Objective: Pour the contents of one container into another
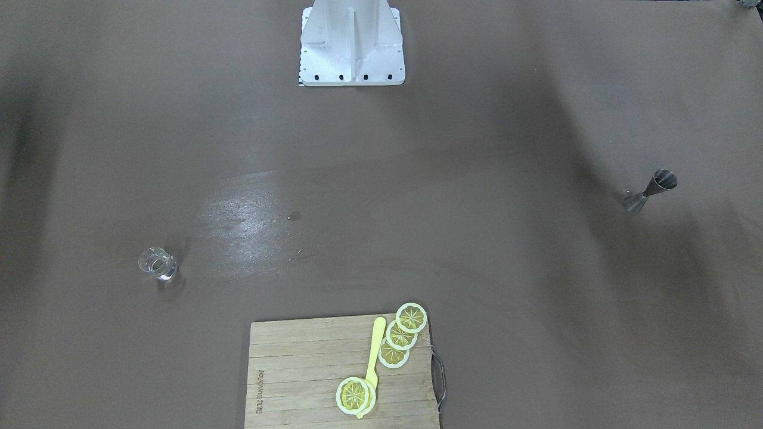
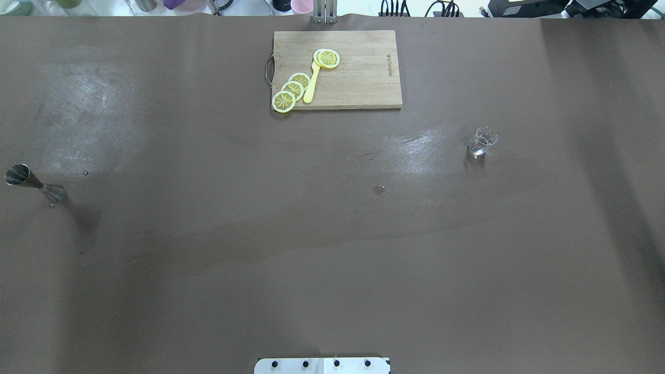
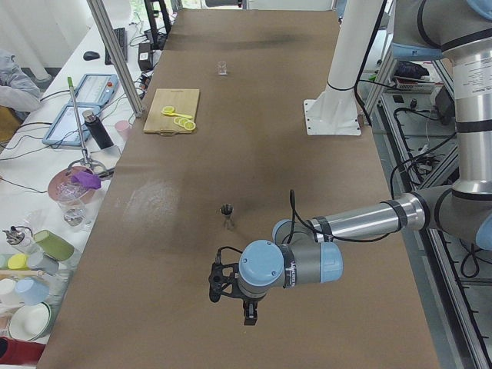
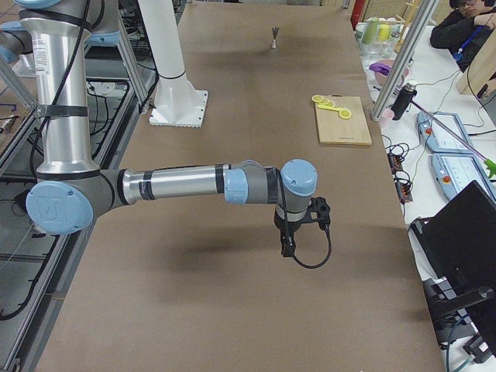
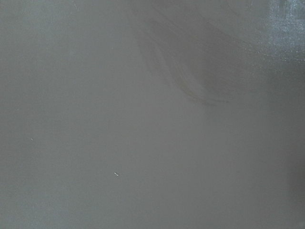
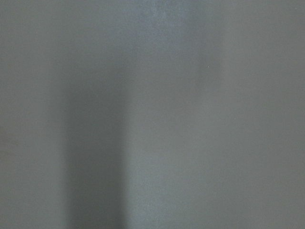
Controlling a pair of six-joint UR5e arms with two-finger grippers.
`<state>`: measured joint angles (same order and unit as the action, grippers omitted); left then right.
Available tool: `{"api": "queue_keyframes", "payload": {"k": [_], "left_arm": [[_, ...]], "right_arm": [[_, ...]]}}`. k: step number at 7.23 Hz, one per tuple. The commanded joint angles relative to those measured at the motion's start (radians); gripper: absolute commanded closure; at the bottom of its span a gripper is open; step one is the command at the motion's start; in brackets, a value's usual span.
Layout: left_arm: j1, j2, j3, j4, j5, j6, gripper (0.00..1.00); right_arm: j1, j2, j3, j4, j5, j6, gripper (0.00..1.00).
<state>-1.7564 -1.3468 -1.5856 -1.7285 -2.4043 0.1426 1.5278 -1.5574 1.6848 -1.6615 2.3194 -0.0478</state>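
So both arms hang over bare table (image 2: 332, 234) at opposite ends. The left gripper (image 3: 249, 312) and right gripper (image 4: 288, 246) only show side-on, so I can't tell how open either claw is, but both grip nothing. The jigger (image 2: 34, 184) stands near the left end and the glass (image 2: 482, 142) toward the right, well apart. The board (image 2: 358, 78) has lemon slices (image 2: 292, 89) on it.

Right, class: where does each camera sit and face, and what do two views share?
Front-facing: across the table, facing the robot; base mount shows.
Overhead: above the robot's base, looking forward and down; base mount's edge shows.
Exterior left: left table end; left arm near.
Exterior right: right table end; right arm near.
Left wrist: down on bare table; no body.
Right wrist: bare table too; no body.
Shared: front-facing and overhead show jigger, glass, cutting board.
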Motion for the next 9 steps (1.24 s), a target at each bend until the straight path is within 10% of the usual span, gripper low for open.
{"api": "queue_keyframes", "payload": {"k": [1,9], "left_arm": [[0.000,0.000,-0.001,0.003,0.001,0.000,0.01],[0.001,0.000,0.015,0.001,0.004,0.000,0.01]], "right_arm": [[0.000,0.000,0.000,0.000,0.000,0.000,0.00],[0.000,0.003,0.000,0.000,0.000,0.002,0.00]]}}
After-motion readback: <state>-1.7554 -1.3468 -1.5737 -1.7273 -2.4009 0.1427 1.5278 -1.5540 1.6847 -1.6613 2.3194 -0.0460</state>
